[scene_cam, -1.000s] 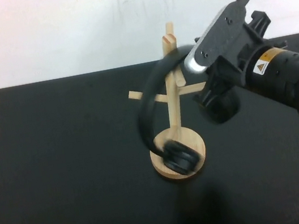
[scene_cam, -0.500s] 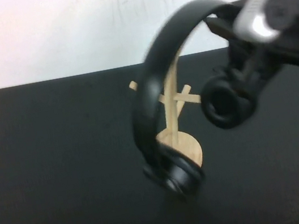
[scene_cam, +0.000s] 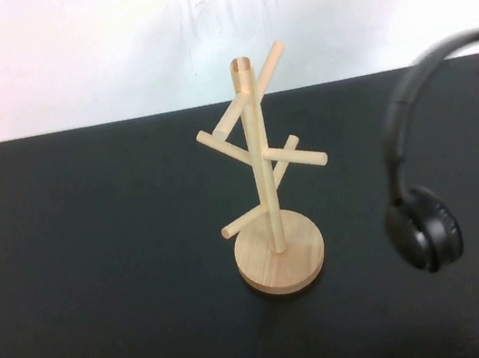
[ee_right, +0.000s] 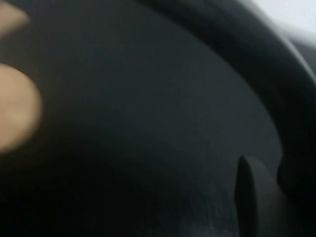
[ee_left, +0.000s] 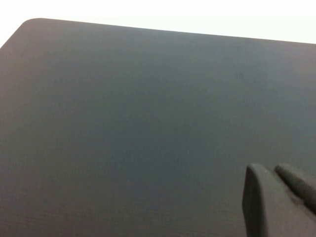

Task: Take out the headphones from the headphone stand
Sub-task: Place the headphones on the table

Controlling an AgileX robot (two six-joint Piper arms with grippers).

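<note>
The black headphones [scene_cam: 423, 228] hang in the air at the far right of the high view, off the stand, with the headband arching to the frame edge. The light wooden headphone stand [scene_cam: 263, 175] stands bare and upright in the middle of the table. My right gripper [ee_right: 269, 170] is outside the high view; in the right wrist view one finger [ee_right: 249, 197] lies against the dark curved headband [ee_right: 296, 113], shut on it. My left gripper [ee_left: 270, 169] is shut and empty over bare table, also outside the high view.
The black table [scene_cam: 99, 276] runs to a white wall at the back. A blurred piece of the wooden stand [ee_right: 15, 113] shows in the right wrist view. The table's far corner [ee_left: 29, 22] shows in the left wrist view.
The headphones were lifted off the stand's pegs and carried right. The right arm left the high view. The stand, tilted during the lift, stands upright again.
</note>
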